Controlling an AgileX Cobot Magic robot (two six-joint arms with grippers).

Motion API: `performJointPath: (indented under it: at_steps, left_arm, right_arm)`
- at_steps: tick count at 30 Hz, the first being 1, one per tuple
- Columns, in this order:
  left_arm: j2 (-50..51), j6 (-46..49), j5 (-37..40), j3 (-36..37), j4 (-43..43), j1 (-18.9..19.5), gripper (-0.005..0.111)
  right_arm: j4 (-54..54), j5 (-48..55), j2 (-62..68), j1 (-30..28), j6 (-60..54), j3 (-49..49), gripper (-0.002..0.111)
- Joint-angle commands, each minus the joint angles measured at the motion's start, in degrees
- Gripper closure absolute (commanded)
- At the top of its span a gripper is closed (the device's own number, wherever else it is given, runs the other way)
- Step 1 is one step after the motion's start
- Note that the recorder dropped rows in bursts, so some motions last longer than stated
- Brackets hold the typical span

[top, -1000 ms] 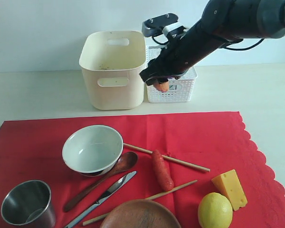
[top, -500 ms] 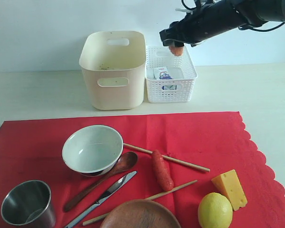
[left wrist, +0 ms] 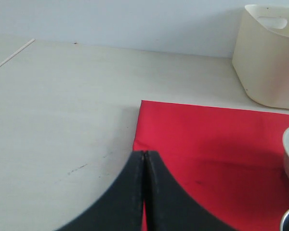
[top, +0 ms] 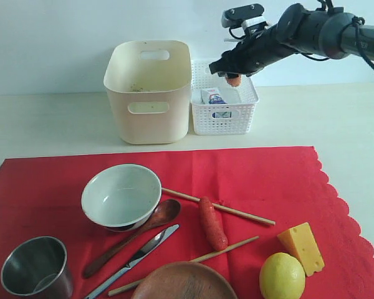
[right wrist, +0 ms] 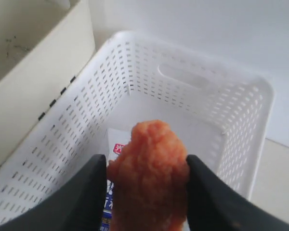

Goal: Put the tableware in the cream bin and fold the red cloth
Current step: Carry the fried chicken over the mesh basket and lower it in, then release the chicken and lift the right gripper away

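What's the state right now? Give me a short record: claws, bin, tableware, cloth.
Right claw: shut on orange food piece, above white lattice basket
Left claw: shut, empty, at red cloth edge
Cream bin: no tableware visible inside
Tableware on cloth: white bowl, steel cup, wooden spoon, knife, chopsticks, brown plate
Food on cloth: sausage, cheese, lemon
Basket holds: milk carton
Cloth: flat, unfolded

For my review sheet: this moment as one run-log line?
right tool: gripping lumpy orange food piece, above white lattice basket | left tool: closed, empty, near red fabric cloth corner
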Motion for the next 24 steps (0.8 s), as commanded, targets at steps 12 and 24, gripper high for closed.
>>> performJointPath:
  at_steps: [12, 24]
  left_arm:
    - [-0.3, 0.0, -0.3, 0.0, 0.3, -0.3, 0.106]
    - [-0.3, 0.0, -0.3, 0.0, 0.3, -0.3, 0.106]
  right_arm:
    - [-4.9, -0.2, 1.9, -0.1, 0.8, -0.9, 0.072]
    - [-4.9, 4.2, -0.9, -0.1, 1.2, -0.9, 0.037]
